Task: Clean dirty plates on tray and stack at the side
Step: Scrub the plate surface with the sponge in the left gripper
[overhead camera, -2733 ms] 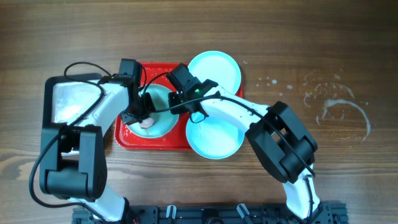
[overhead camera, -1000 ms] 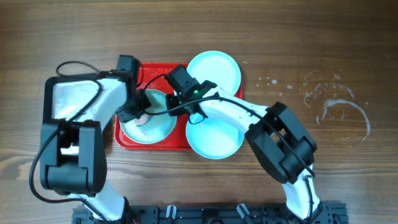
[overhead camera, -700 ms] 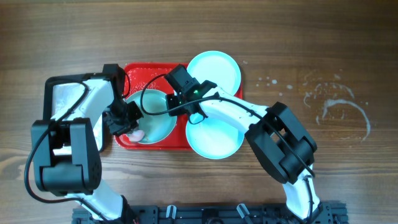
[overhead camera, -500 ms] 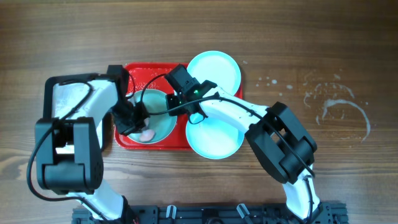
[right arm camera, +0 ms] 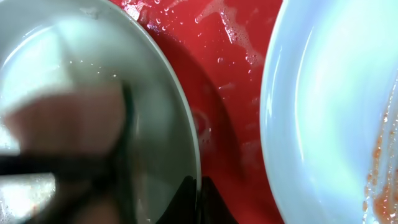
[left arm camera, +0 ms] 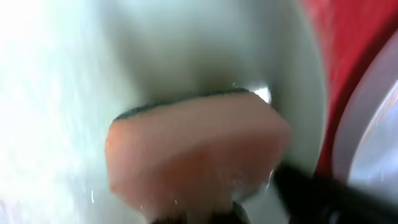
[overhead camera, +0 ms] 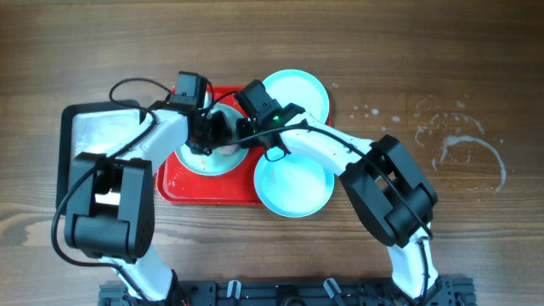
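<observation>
One pale plate (overhead camera: 212, 159) sits on the red tray (overhead camera: 204, 191), which is streaked with foam. My right gripper (overhead camera: 245, 141) is shut on this plate's right rim, as the right wrist view (right arm camera: 198, 198) shows. My left gripper (overhead camera: 206, 140) is shut on a pink sponge (left arm camera: 193, 149) and presses it onto the plate (left arm camera: 56, 93). The sponge shows blurred in the right wrist view (right arm camera: 68, 118). A second plate (overhead camera: 294, 96) lies partly over the tray's far right corner. The third plate (overhead camera: 293, 189) lies on the right part of the tray.
A black-rimmed silver metal tray (overhead camera: 92, 140) lies left of the red tray. White foam smears (overhead camera: 463, 149) mark the wood at the right. The neighbouring plate (right arm camera: 336, 112) has orange smears at its lower edge.
My left gripper has swept with the sponge from the plate's near left side to its right side. The plate and my right gripper have shifted slightly away from me.
</observation>
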`<state>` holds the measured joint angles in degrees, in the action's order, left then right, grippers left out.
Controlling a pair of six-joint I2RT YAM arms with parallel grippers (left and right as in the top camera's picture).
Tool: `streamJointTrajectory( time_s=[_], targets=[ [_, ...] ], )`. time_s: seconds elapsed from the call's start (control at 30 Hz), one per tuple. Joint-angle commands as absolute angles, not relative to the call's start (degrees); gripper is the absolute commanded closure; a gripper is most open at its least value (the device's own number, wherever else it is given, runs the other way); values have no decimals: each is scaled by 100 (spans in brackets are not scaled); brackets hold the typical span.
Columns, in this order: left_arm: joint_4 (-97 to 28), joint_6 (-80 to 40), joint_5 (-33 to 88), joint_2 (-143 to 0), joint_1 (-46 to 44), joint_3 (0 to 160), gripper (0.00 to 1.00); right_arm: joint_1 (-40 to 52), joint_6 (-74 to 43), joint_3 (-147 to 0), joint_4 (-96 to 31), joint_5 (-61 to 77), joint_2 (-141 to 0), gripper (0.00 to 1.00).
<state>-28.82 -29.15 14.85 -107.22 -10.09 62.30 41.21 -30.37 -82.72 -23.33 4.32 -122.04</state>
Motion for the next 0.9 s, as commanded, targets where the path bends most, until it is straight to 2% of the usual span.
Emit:
streamJointTrajectory(
  time_s=[0.0, 0.17, 0.3, 0.5, 0.63, 0.67, 0.73, 0.83, 0.87],
  targets=[
    [-2609, -3398, -207, -11133, -963, 6141, 96, 4311, -3006, -8313, -2362, 751, -12280, 96],
    [-2917, -3389, -613, -11015, -950, 6272, 96, 4309, -3052, -8313, -2355, 751, -12339, 96],
    [-3868, -3323, -607, -10669, -937, 6694, 96, 4309, -3170, -8313, -2338, 821, -12457, 96],
    [-5306, -2449, -565, -10547, -810, 6838, 96, 4309, -3177, -8313, -2338, 1037, -12532, 96],
    [-5540, -2252, -493, -10554, -589, 6836, 96, 4311, -3212, -8313, -2338, 1083, -12532, 96],
    [-5511, -2224, -416, -10554, -550, 6836, 96, 4311, -3212, -8313, -2335, 1162, -12532, 94],
    [-5437, -2222, -287, -10556, -545, 6831, 96, 4313, -3210, -8311, -2355, 1258, -12532, 86],
    [-5277, -2224, -36, -10565, -589, 6825, 96, 4333, -3212, -8281, -2359, 1302, -12543, 67],
    [-5260, -2224, 1, -10567, -596, 6825, 96, 4333, -3214, -8281, -2359, 1321, -12558, 67]
  ],
)
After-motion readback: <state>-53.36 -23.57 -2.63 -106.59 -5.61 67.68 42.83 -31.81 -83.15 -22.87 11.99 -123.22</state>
